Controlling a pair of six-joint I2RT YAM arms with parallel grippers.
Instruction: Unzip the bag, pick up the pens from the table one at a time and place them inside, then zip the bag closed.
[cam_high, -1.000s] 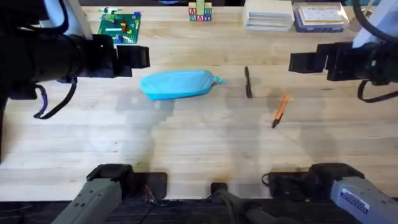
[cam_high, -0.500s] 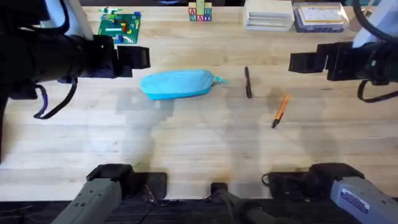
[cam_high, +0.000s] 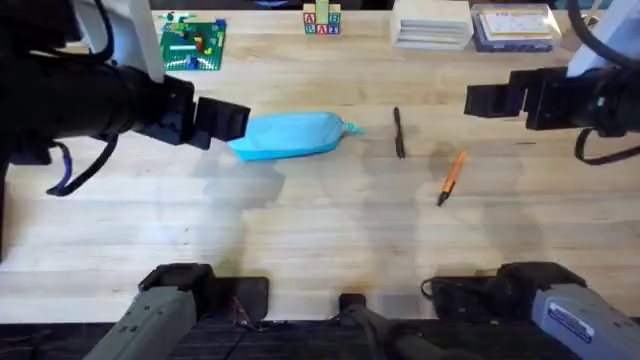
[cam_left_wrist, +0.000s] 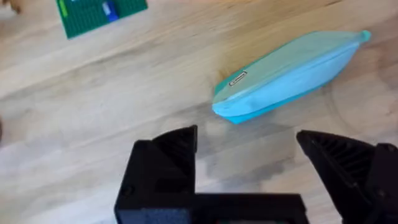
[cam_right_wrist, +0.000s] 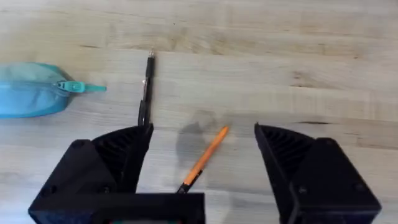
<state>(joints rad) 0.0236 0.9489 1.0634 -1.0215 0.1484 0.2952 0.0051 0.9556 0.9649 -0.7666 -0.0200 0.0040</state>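
Bag (cam_high: 287, 134) lies zipped on the surface (cam_high: 300, 230), pens (cam_high: 398, 131) beside it. It looks soft and light, so it may slide; pinch the small tab (cam_right_wrist: 79, 87). Left hand (cam_left_wrist: 245, 152) and right hand (cam_right_wrist: 202, 146) are released, grasping nothing.

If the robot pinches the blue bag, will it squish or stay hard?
The bag would probably squish: it looks like soft, puffy fabric with rounded sides and a tapered end. It likely sags if lifted by one end. It seems light, since it lies zipped with both pens outside it on the table.
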